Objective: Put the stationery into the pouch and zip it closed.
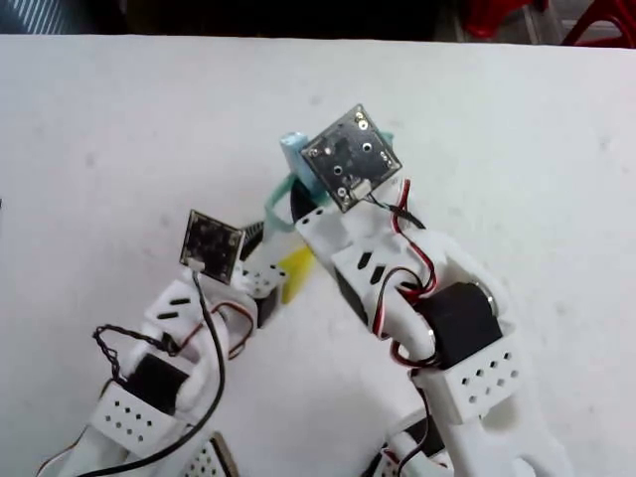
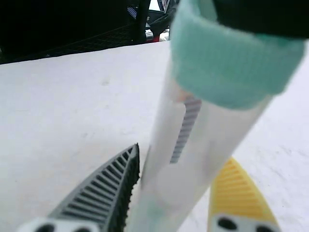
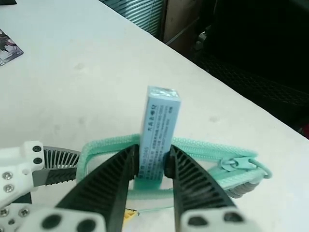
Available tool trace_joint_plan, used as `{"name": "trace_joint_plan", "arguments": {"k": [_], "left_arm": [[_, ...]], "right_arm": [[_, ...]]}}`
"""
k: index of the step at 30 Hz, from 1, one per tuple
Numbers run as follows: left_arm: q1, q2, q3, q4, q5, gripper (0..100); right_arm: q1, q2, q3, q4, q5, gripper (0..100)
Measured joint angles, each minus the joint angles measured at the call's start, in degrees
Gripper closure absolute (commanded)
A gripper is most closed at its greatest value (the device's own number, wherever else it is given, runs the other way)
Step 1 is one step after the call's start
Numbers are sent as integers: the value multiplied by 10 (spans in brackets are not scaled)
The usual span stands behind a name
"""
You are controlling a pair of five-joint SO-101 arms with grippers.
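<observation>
The pouch is clear-walled with a mint green zipper rim and is held upright, open-mouthed, over the white table; its zipper pull sits at one end. My right gripper is shut on a light blue stationery box, held upright with its lower end in the pouch mouth. In the high view the blue box pokes out beside the right wrist. My left gripper, with one grey and one yellow finger, is shut on the pouch wall just below its mint rim. Both arms meet mid-table over the pouch.
A printed card lies farther off on the table. The table's far edge borders a dark floor with red chair legs. Bare white table spreads to both sides of the arms.
</observation>
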Motion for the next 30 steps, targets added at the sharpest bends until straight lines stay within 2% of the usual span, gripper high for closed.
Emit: {"name": "trace_joint_plan", "arguments": {"k": [6,11,13,30], "left_arm": [[0,0,0,0,0,759],[0,0,0,0,0,759],[0,0,0,0,0,759],[-3,0,0,0,0,759]], "right_arm": [[0,0,0,0,0,964],[0,0,0,0,0,823],[0,0,0,0,0,794],[23,4,-43,-4,0,794]]}}
